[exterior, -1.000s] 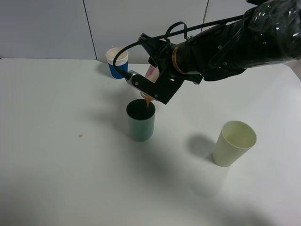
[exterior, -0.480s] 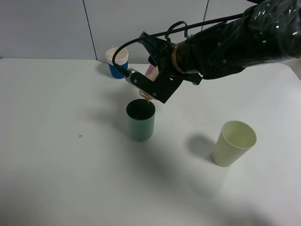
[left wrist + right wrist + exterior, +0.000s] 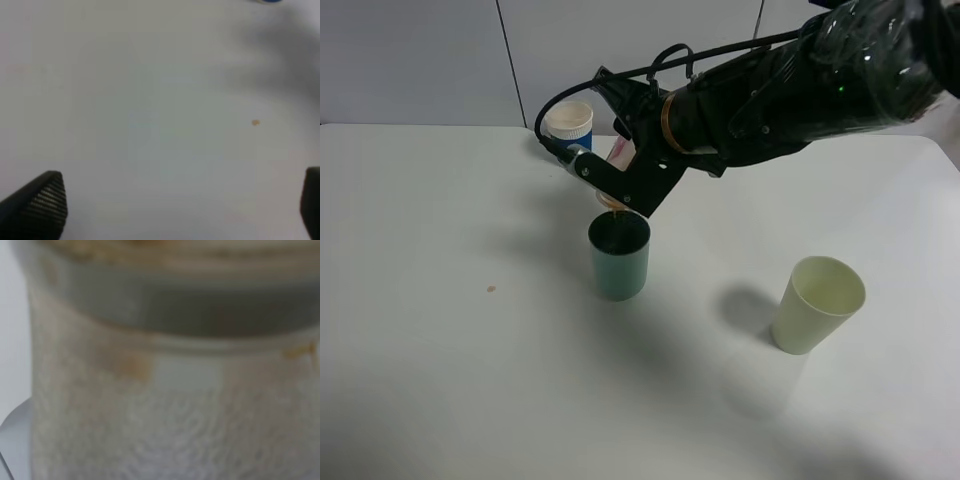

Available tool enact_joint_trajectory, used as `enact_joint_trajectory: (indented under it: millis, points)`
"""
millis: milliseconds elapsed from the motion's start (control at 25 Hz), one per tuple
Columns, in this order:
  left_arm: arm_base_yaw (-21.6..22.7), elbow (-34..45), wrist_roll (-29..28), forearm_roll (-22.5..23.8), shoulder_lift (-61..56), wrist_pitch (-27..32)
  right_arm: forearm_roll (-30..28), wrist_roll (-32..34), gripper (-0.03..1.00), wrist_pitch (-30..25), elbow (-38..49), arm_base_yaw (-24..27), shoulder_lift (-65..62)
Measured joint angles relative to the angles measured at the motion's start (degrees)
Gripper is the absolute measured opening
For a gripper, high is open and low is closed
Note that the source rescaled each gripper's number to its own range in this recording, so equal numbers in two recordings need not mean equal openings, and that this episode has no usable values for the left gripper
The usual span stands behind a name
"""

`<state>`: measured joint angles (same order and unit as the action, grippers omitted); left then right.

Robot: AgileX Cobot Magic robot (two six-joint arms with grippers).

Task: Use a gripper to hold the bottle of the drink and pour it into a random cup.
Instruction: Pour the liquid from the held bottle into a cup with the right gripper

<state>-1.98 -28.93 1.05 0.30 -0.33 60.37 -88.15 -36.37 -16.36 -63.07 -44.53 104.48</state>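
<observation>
Three cups: plain teal-green plastic tumbler [image 3: 619, 262] mid-table; pale yellow-green tumbler [image 3: 817, 305] well apart to its right; blue-sleeved white paper cup [image 3: 568, 124] behind.
Right gripper [image 3: 612, 182]: black, glossy-wrapped arm end with orange ring, jaws pinching the bottle.
Bottle: small clear plastic bottle [image 3: 621, 150] with pink-and-white label, tilted mouth-down, mouth just above the teal tumbler's rim.
Left gripper [image 3: 178, 202]: jaws spread wide over white table [image 3: 125, 100].
Table mark: small brown spot [image 3: 255, 122], left of the teal tumbler.
</observation>
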Motion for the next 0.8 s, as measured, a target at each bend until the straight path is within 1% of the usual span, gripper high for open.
enact_joint_trajectory:
  millis: [240, 600, 800]
  points:
    - [0.00, 0.00, 0.00, -0.30, 0.00, 0.00, -0.10, -7.43, 0.01, 0.02, 0.00, 0.00, 0.16]
    - [0.00, 0.00, 0.00, 0.00, 0.00, 0.00, -0.10, -9.13, 0.01, 0.02, -0.21, 0.00, 0.16]
    - [0.00, 0.00, 0.00, 0.00, 0.00, 0.00, -0.15, -9.58, 0.01, -0.89, -2.25, -0.41, 0.18]
